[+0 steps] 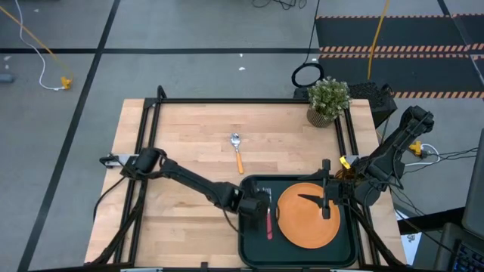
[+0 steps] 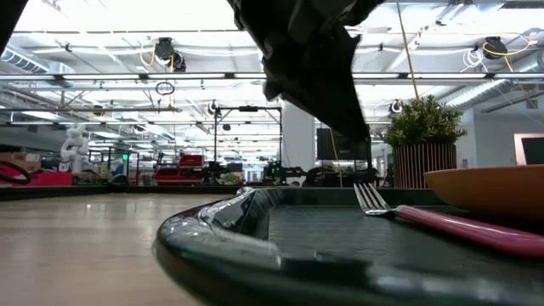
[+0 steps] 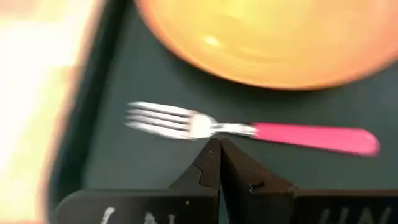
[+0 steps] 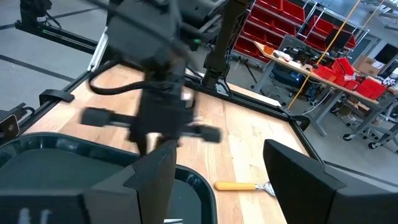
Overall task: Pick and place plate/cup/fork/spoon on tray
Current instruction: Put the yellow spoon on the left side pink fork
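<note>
The dark tray (image 1: 253,245) sits at the table's near edge, right of centre. The orange plate (image 1: 302,223) lies in it. The pink-handled fork (image 1: 269,224) lies on the tray floor left of the plate; it also shows in the left wrist view (image 3: 249,129). The orange-handled spoon (image 1: 237,153) lies on the bare table beyond the tray. My left gripper (image 1: 261,205) is shut and hovers just above the fork, shown in its wrist view (image 3: 216,146). My right gripper (image 1: 325,200) is open and empty over the plate. I cannot make out the cup.
A potted green plant (image 1: 328,100) stands at the table's far right corner. A black frame rail (image 1: 249,100) runs along the far edge. Bare wood (image 1: 189,151) lies left of and beyond the tray, around the spoon.
</note>
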Controlling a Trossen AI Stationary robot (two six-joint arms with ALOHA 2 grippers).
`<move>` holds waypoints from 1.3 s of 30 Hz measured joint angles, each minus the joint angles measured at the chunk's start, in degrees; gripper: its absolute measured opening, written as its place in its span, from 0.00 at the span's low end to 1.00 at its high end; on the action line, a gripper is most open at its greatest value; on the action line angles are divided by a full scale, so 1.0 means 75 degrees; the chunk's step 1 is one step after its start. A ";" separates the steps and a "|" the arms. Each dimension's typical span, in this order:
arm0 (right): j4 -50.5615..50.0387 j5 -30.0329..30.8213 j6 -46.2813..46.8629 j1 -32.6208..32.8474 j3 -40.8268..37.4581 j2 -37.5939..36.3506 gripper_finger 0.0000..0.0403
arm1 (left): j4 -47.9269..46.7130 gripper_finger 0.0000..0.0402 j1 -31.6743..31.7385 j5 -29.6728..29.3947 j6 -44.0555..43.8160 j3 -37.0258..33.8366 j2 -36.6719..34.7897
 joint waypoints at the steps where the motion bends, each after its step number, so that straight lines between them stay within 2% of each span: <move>1: 0.0010 0.0000 0.0000 0.0000 0.0002 0.0002 0.58 | -0.0104 0.01 0.0031 -0.0196 -0.0211 0.0000 -0.0085; 4: 0.0006 0.0000 0.0005 0.0000 0.0000 0.0002 0.58 | -0.0458 0.04 0.0192 -0.0821 -0.1125 0.0000 -0.0268; 13: 0.0003 0.0000 0.0023 0.0000 0.0001 0.0000 0.58 | -0.1884 0.06 0.0982 -0.0957 -0.3793 0.0003 -0.0456; 23: -0.0183 0.0003 0.0029 0.0000 0.0001 0.0000 0.58 | -0.2364 0.06 0.1781 -0.1088 -0.4735 0.0003 -0.0473; 27: -0.0181 0.0003 0.0029 0.0000 0.0000 0.0002 0.58 | -0.3285 0.07 0.2156 -0.1078 -0.6222 0.0003 -0.0473; 32: -0.0175 0.0002 0.0031 0.0000 0.0002 0.0001 0.58 | -0.4690 0.07 0.2505 -0.1055 -0.7478 0.0003 -0.0473; 35: -0.0171 0.0003 0.0032 0.0000 0.0001 0.0001 0.58 | -0.4520 0.11 0.2619 -0.0838 -0.7451 0.0003 -0.0473; 39: -0.0166 0.0003 0.0035 0.0000 0.0002 0.0002 0.58 | -0.3933 0.27 0.2660 -0.0756 -0.7434 0.0003 -0.0473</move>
